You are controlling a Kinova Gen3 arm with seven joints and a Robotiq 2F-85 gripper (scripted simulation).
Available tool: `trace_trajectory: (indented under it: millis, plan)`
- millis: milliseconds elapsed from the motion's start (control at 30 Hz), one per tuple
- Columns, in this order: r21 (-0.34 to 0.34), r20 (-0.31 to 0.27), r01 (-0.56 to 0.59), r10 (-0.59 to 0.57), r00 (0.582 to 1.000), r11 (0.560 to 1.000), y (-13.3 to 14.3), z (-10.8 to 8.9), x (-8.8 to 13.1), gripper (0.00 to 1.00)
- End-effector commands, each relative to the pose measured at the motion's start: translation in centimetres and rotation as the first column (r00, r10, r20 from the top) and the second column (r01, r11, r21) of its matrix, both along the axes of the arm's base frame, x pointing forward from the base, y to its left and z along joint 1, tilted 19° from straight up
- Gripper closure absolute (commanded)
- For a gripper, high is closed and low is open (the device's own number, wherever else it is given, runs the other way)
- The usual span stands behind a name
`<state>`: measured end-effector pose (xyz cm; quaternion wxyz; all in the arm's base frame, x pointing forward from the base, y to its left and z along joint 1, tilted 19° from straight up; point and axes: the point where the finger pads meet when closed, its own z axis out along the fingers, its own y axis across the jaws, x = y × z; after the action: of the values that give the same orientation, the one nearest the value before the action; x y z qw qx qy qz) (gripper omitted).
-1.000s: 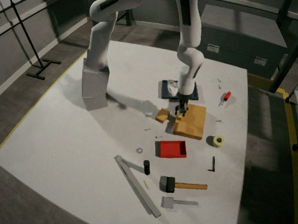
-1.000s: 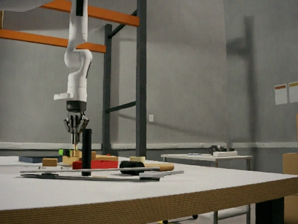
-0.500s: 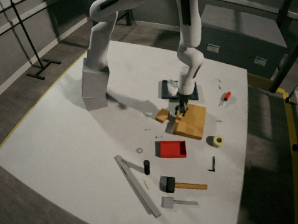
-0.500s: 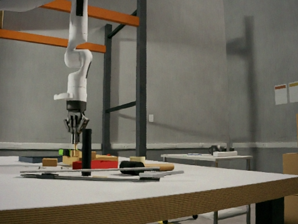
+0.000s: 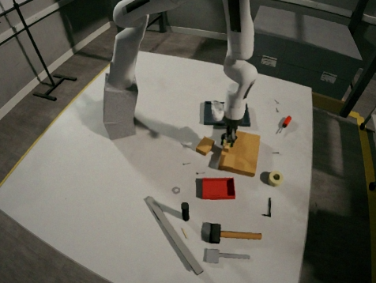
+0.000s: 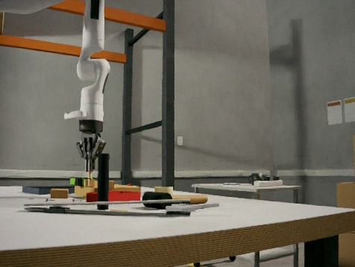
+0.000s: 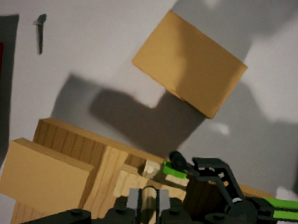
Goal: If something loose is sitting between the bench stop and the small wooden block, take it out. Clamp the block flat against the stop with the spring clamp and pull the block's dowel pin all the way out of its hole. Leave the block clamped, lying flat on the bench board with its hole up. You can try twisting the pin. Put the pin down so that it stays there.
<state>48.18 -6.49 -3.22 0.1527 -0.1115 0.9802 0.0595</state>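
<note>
The gripper (image 5: 228, 142) (image 6: 89, 168) (image 7: 148, 204) is closed on the upright dowel pin (image 6: 89, 174) (image 7: 149, 192), above the small wooden block (image 6: 89, 183) (image 7: 125, 183). The block lies on the bench board (image 5: 246, 155) (image 7: 46, 130). The spring clamp (image 6: 77, 181) (image 7: 220, 170) has 1 green pad beside the block; its grip cannot be confirmed. 1 separate wood piece (image 5: 204, 146) (image 6: 59, 193) (image 7: 190, 65) rests on the table near the board.

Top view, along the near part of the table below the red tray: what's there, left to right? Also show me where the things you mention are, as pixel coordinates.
Long grey bar (image 5: 174, 235) → black upright cylinder (image 5: 185, 211) (image 6: 103, 180) → mallet with a wooden handle (image 5: 241, 235) (image 6: 189, 199) → black L-shaped piece (image 5: 269, 207). Left out: the thin tan stick and the grey flat-headed tool, whose spans overlap others'.
</note>
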Motion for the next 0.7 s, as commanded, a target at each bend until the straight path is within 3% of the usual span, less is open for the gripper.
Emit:
trace_trajectory:
  millis: [0,667]
  plan:
    - [0.001,0.001,0.005,-0.005,1.0,1.0,-0.04,0.07,0.04,0.9]
    - [0.007,-0.003,0.027,-0.027,1.0,1.0,-0.04,0.07,0.04,0.9]
